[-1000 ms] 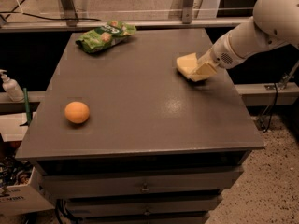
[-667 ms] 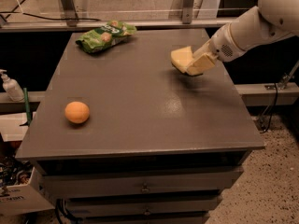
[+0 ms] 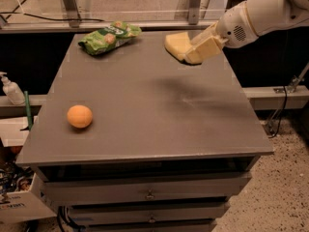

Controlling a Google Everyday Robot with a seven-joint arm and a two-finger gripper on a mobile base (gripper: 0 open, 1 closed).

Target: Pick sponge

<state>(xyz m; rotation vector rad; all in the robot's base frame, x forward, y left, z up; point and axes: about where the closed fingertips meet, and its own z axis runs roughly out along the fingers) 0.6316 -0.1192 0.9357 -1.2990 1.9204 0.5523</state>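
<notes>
The grey counter [image 3: 145,129] is filling most of the camera view, sitting on a cabinet with drawers [image 3: 149,193] showing along its front. The end effector is hovering above the counter's far right corner.

The white arm [image 3: 260,16] is reaching in from the upper right, sloping down and to the left toward the end effector at its tip.

A green snack bag [image 3: 108,36] is lying on the counter well to the left of the end effector, at about the same depth, near the far edge.

The sponge [image 3: 175,43], a pale yellow foam block, is sitting at the end effector's tip and jutting out to its left. It is hanging clear of the counter, and a soft shadow [image 3: 178,88] is falling on the surface below and nearer the camera.

The end effector [image 3: 194,53] is pinching the sponge, its pale blocky fingers [image 3: 206,46] pressing against the right part of the block. The fingers are pointing down and to the left, and they are looking much the same colour as the foam.

An orange ball [image 3: 79,116] is resting on the counter far to the left of the end effector and much nearer the camera, well apart from it.

A small white pump bottle [image 3: 10,88] is standing off the counter, beyond its left edge, farthest from the end effector.
</notes>
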